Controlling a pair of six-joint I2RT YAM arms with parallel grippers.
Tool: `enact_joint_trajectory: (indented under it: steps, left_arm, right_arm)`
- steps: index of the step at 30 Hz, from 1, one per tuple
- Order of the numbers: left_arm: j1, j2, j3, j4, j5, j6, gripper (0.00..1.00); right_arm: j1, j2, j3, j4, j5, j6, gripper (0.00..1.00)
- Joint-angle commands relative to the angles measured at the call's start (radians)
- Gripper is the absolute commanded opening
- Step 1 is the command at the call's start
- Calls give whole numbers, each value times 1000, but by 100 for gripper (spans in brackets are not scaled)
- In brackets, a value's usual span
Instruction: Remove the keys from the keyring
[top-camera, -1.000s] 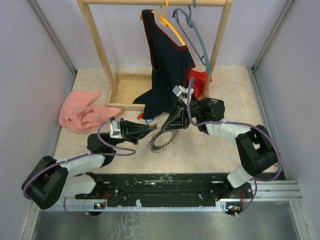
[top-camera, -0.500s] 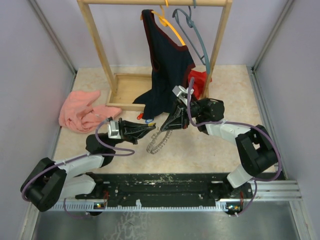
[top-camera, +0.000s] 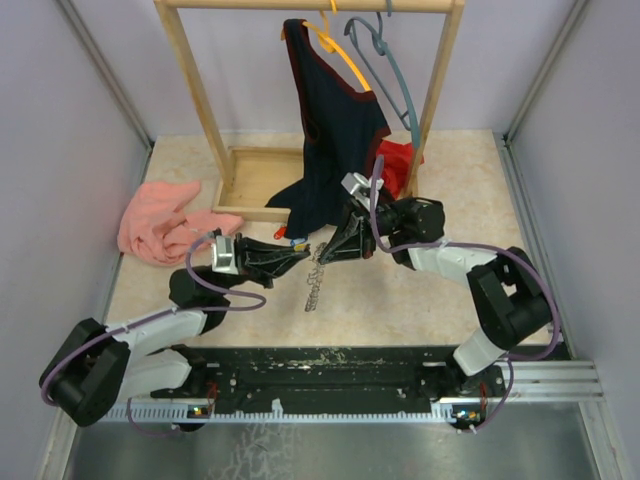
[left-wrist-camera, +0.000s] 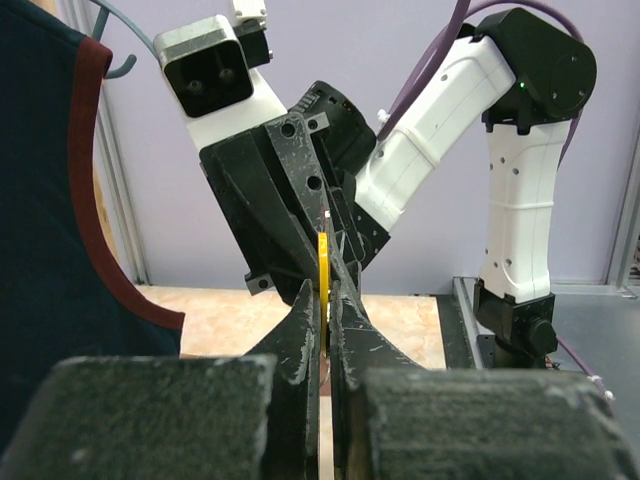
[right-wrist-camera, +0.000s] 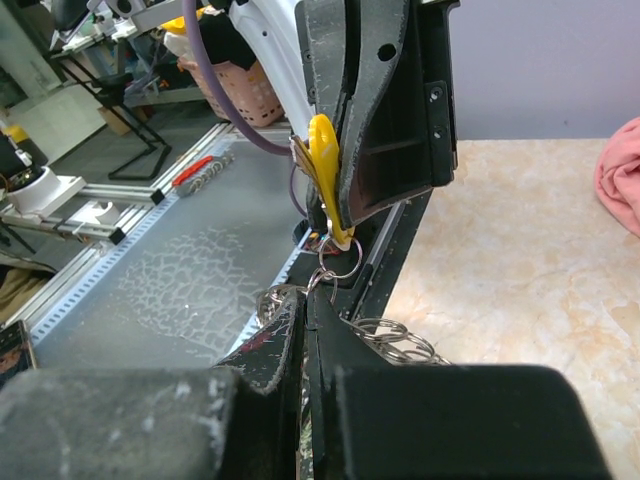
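Hanging edge-on, keyring (top-camera: 314, 282) is clamped by right end effector (right-wrist-camera: 306, 303); left end effector (left-wrist-camera: 322, 300) pinches yellow key (left-wrist-camera: 323, 260).

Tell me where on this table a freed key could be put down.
Bare table lies behind the right arm, between rack post and right wall. Another patch: between keyring and black rail. The middle is crowded: left end effector, shut on a key, meets the right end effector by the garment.

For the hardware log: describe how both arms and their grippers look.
The left arm and right arm have white links between bulky black joints, each trailing a purple cable. The left gripper and right gripper are black, with tapering, rough fingers; a white camera block sits on the right wrist.
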Motion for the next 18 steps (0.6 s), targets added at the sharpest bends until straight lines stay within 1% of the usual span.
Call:
enact_joint_trajectory:
  steps: [1, 6, 10, 15, 18]
  left_arm:
    - [25, -19, 60, 234, -62, -42, 0]
    - [25, -21, 86, 220, -47, -102, 0]
    - [25, -13, 89, 214, -38, -121, 0]
    - [25, -16, 68, 200, -38, -104, 0]
    - [25, -23, 52, 183, -32, -95, 0]
  right_arm:
    - [12, 7, 5, 169, -64, -10, 0]
    - [11, 22, 9, 169, -74, -16, 0]
    - [12, 33, 20, 169, -96, -9, 0]
    - [11, 38, 41, 170, -136, 10, 20]
    - [8, 32, 58, 170, -159, 24, 25]
